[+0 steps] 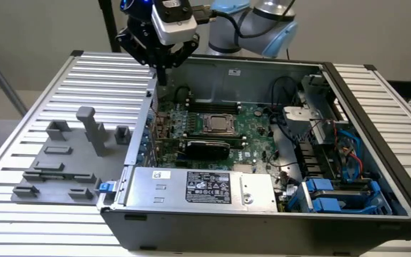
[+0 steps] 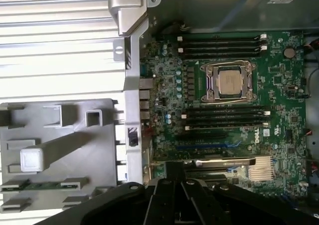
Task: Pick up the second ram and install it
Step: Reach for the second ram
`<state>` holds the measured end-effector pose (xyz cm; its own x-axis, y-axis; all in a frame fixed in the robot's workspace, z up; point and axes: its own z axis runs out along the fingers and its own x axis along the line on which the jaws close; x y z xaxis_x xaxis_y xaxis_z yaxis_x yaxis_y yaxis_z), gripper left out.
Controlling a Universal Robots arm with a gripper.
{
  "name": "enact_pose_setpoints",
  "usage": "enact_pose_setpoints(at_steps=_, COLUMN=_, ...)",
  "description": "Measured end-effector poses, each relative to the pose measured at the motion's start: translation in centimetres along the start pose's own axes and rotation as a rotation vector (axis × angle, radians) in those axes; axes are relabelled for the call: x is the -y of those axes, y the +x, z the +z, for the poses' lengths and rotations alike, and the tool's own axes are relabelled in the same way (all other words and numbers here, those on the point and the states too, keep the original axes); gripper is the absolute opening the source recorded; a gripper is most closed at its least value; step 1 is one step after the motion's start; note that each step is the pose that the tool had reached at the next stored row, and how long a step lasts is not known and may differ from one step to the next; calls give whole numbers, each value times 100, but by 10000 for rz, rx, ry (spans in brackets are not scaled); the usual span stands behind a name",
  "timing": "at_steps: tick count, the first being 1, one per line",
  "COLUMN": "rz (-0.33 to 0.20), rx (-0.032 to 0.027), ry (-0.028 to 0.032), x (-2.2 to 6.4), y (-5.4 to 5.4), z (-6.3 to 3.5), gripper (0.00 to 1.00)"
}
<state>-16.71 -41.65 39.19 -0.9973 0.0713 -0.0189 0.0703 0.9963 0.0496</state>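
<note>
Looking at your claw (image 1: 164,72), you find its tips drawn together with nothing held between them, hanging just above the side wall of the open computer case (image 1: 263,227) on the exterior view's left. The case holds the green motherboard (image 2: 279,85) with its processor socket (image 2: 228,81), while the second ram (image 2: 42,185) stands on its long edge in the grey holder (image 2: 65,145) on the slatted bench (image 1: 105,69), outside that wall. Your arm (image 1: 263,27) reaches over the case's back edge, the claw pointing straight down.
</note>
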Motion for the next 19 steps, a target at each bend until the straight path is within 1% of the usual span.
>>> enact_pose_setpoints(at_steps=8, rz=-1, rx=0, ry=0, x=84, y=353, z=10, gripper=11)
enact_pose_setpoints(at_steps=19, rz=0, rx=-1, ry=0, x=169, y=848, z=34, gripper=11)
